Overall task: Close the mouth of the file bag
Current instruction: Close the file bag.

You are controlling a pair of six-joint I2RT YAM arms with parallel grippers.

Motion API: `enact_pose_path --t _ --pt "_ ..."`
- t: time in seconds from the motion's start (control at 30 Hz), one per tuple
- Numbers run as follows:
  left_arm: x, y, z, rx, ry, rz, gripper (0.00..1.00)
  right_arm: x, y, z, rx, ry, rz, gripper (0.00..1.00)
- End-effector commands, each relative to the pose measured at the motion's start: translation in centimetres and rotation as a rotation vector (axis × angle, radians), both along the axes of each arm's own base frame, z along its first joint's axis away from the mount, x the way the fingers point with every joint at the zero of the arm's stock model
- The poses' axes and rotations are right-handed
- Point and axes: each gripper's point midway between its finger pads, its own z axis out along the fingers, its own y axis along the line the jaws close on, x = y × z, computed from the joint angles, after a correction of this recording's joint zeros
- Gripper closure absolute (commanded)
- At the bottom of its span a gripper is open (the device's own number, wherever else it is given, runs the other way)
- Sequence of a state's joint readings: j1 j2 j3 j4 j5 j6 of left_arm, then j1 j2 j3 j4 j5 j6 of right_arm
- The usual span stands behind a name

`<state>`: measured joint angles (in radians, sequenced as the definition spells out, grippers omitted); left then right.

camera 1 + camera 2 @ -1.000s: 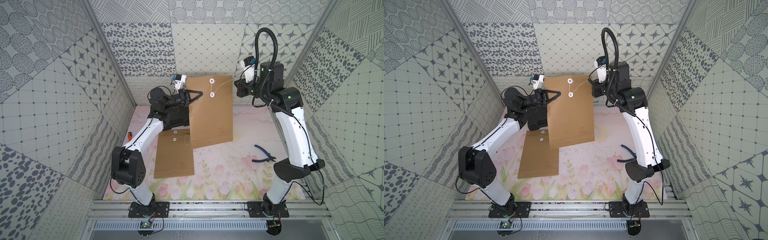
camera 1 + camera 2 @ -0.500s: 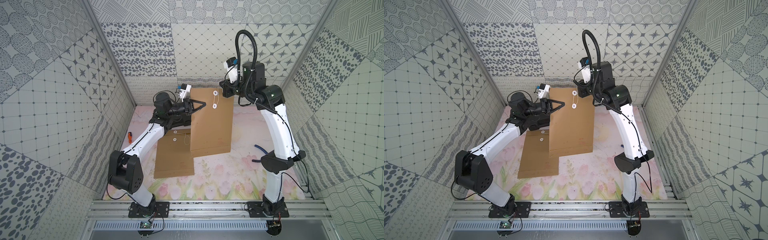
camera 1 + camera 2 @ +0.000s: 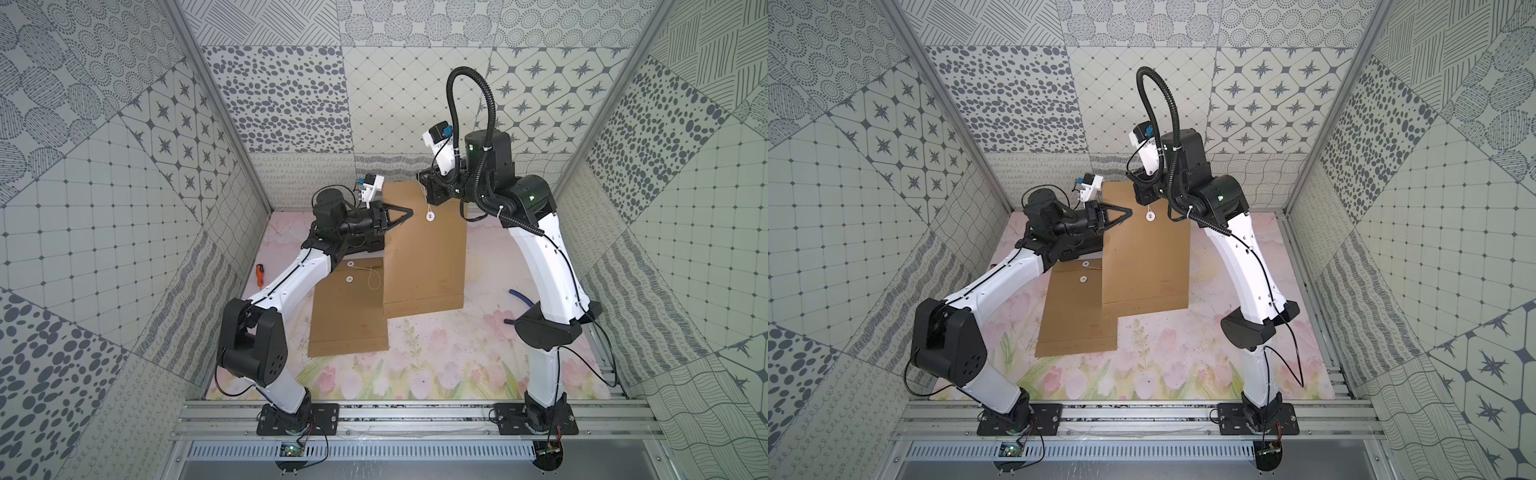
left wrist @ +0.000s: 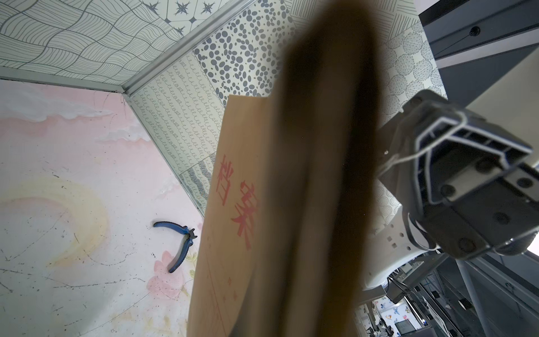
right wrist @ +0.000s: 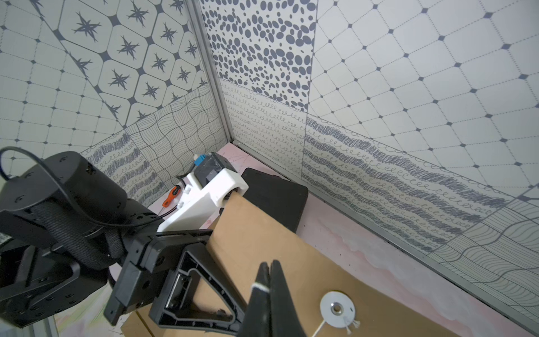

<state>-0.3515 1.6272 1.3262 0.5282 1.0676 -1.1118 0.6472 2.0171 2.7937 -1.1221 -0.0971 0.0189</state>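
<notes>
Clamped on the side edge of the brown kraft-paper file bag, the left gripper held the bag's mouth end raised above the pink floral table. From there the bag sloped down, and its lower edge overlapped a corner of a second flat brown file bag lying on the table. The right gripper was pinched shut on the thin white tie string, just above the round white paper washer riveted to the bag's face. Only this one washer on the held bag showed from above. A second one on the flap was hidden behind the right gripper in both top views.

The bag looked light and fairly stiff, since the panel held flat under a one-sided grip. Even so, kraft paper would crease or tear if twisted hard, so the side edge near the mouth seemed a sound place to hold it. The string was limp, thin and probably slippery. It would need a fingertip pinch close to its free end and steady tension while being wound round the washer. Too sharp a pull could strain the rivet or slip the cord out of the jaws.

Blue-handled pliers lay on the table, well apart from the work.
</notes>
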Motion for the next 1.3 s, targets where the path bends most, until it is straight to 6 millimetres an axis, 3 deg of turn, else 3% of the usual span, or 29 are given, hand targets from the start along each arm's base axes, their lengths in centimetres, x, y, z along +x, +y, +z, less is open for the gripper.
enact_pose_path --t 0.0,0.23,0.53,0.83,1.1,1.27 --pt "-0.4 0.0 1.1 -0.016 -0.074 0.006 1.00 -0.2 1.9 -0.3 0.028 0.009 0.046 1.00" --pt "-0.7 0.2 1.3 -0.032 -0.072 0.013 1.00 -1.2 4.2 -2.0 0.011 0.053 0.100 1.00" --pt "-2.0 0.5 2.1 -0.097 -0.066 -0.011 1.00 0.3 3.8 -1.7 0.024 0.030 0.084 1.00" --pt "-0.2 0.4 2.5 -0.077 -0.071 0.026 1.00 -4.4 7.1 -2.6 0.011 0.084 0.227 1.00" --pt "1.2 2.0 3.6 -0.079 -0.085 0.072 1.00 -7.8 7.5 -3.2 0.054 0.118 0.320 1.00" --pt "1.6 2.5 4.8 -0.084 -0.108 0.081 1.00 -8.4 7.0 -4.4 0.056 0.148 0.313 1.00"
